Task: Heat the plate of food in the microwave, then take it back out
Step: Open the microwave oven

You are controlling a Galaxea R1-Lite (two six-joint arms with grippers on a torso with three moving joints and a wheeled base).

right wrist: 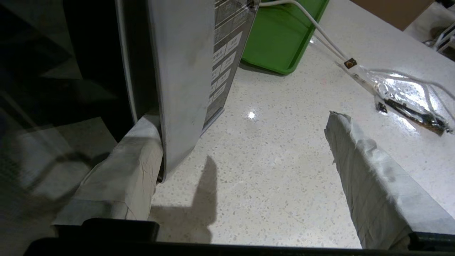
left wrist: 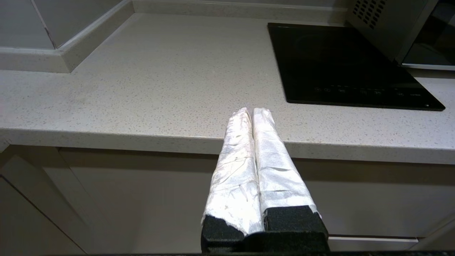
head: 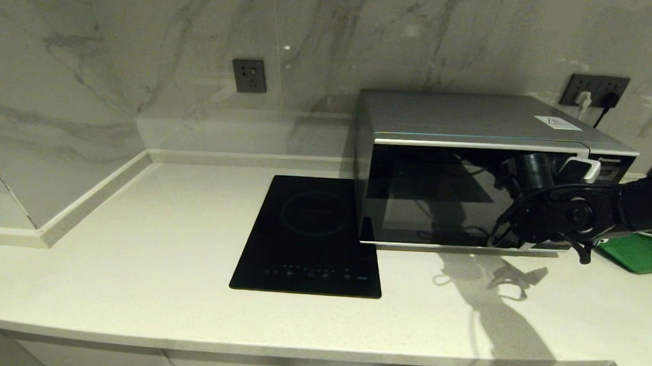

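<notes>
Countertop [head: 134, 284] fills lower frame; left gripper [left wrist: 253, 113] pressed shut, empty, parked low. Cooktop [head: 312, 237] centre. Microwave [head: 472, 118] right, door closed; right gripper [right wrist: 245, 149] spread wide, one finger behind door edge. Plate unseen; retrieval apparently pending.

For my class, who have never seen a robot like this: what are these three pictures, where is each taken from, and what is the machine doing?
It is a robot with two arms. One picture looks down from its head at a pale worktop; the other two come from cameras on each wrist. On the worktop stand a silver microwave, a flat black cooktop and a green tray. The right tool is open, one taped finger tucked behind the door's handle strip, the other out in the air. The left tool is shut and holds nothing, parked by the worktop's front edge. No plate of food shows.
</notes>
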